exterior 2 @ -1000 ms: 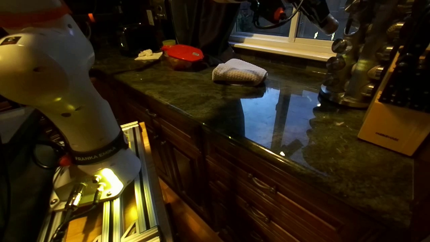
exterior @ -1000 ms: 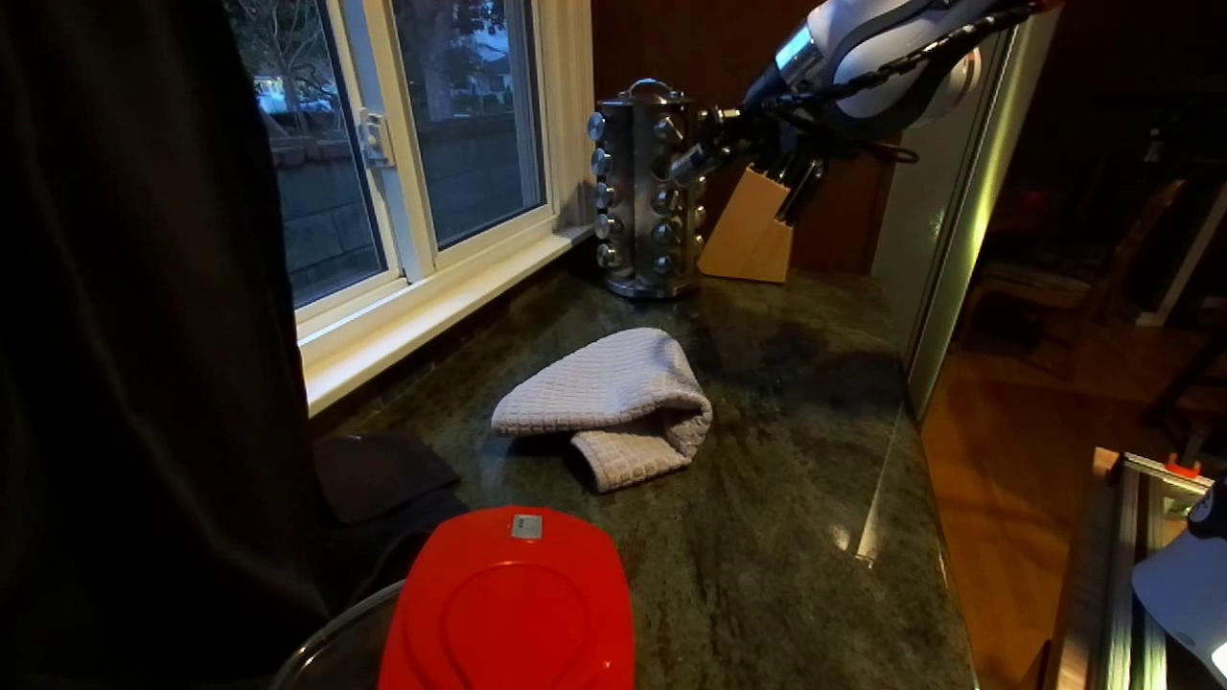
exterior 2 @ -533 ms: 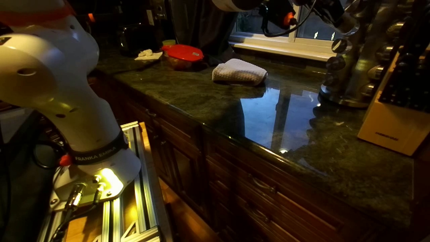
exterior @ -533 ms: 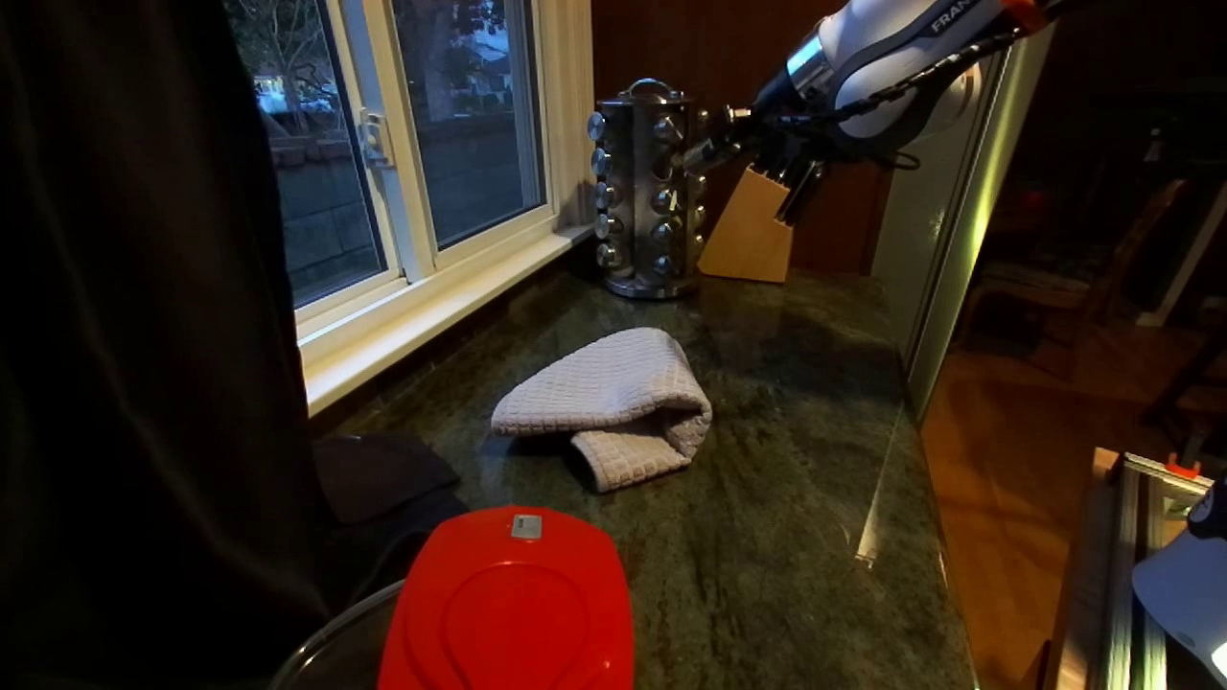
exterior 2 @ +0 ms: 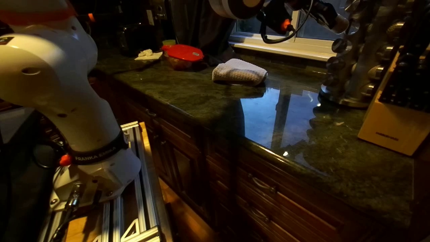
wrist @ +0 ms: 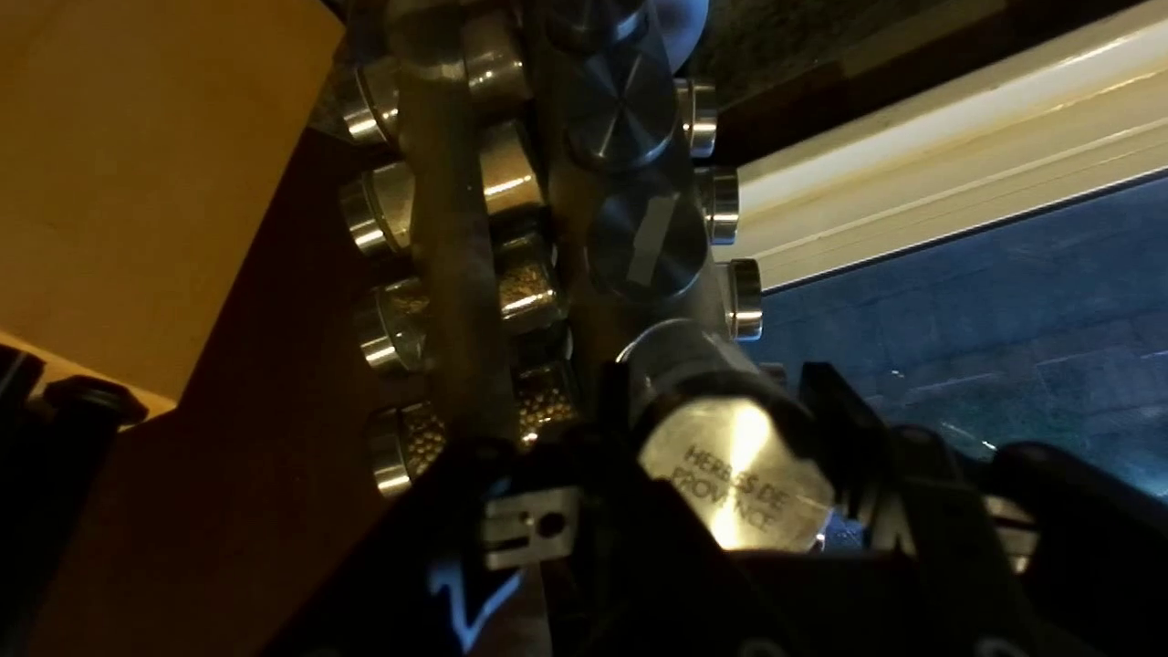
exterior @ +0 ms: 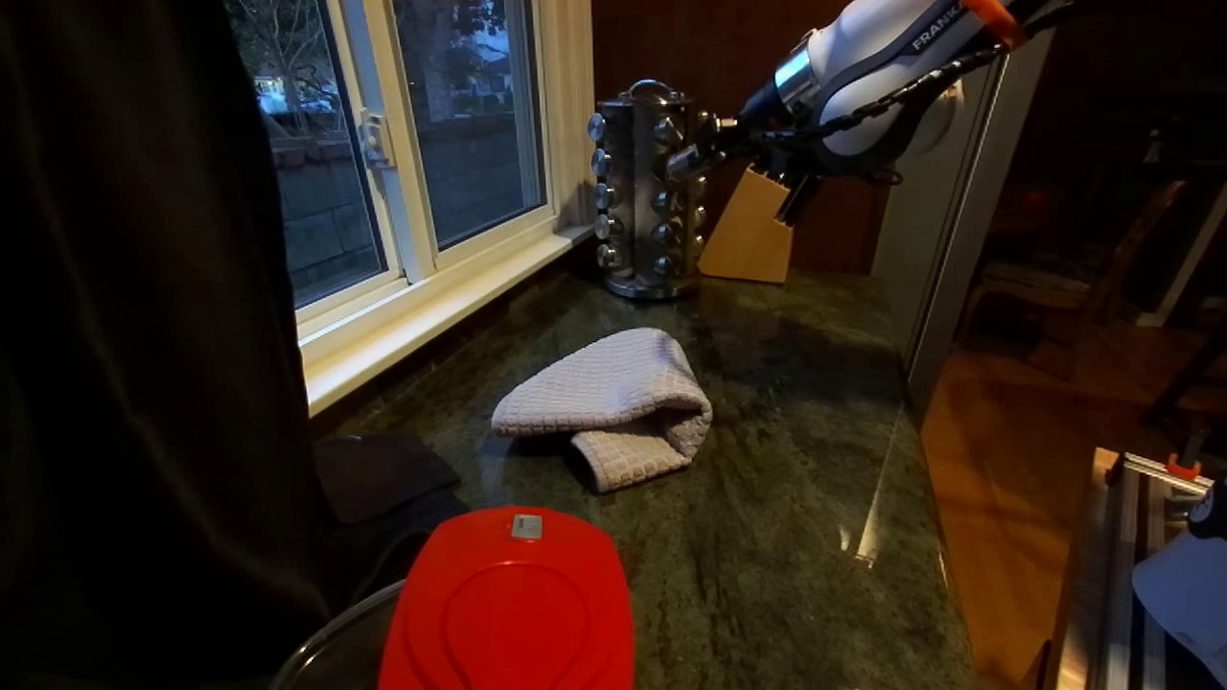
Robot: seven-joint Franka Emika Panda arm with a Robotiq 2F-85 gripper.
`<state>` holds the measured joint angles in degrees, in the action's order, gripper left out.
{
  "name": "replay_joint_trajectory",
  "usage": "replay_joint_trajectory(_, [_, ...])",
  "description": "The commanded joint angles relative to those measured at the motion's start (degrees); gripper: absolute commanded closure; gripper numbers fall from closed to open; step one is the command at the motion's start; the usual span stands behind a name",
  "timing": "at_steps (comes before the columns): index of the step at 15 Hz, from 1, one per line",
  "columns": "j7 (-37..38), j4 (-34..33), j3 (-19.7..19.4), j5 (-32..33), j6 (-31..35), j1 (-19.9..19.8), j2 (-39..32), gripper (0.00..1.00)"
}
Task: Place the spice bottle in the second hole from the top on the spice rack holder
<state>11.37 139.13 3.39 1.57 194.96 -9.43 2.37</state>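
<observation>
The spice rack holder (exterior: 634, 211) is a tall silver tower with rows of round-capped jars. It also shows in an exterior view (exterior 2: 359, 72) and the wrist view (wrist: 461, 246). My gripper (wrist: 716, 374) is shut on the spice bottle (wrist: 737, 474), a clear jar whose silver cap reads "Herbes de Provence" and faces the wrist camera. The bottle's far end points at the rack, beside the second place from the top in the facing column, in an exterior view (exterior: 682, 165). The bottle hides that hole; I cannot tell whether it touches the rack.
A tan wooden knife block (exterior: 748, 230) stands right beside the rack. A folded light towel (exterior: 613, 402) and a red-lidded container (exterior: 513, 604) lie on the dark counter. The window and its sill (exterior: 451, 311) run close behind the rack.
The bottle in my gripper first shifts and tilts up, then comes back part of the way with its end lower against the rack column. The rack and counter objects stay still.
</observation>
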Motion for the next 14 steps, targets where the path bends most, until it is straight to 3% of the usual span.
replay_joint_trajectory(1, [-2.3,-0.1,-2.6,-2.9,4.1,3.1,-1.8,0.76])
replay_joint_trajectory(14, [-9.4,-1.1,-0.7,-12.0,13.9,4.7,-6.7,0.76])
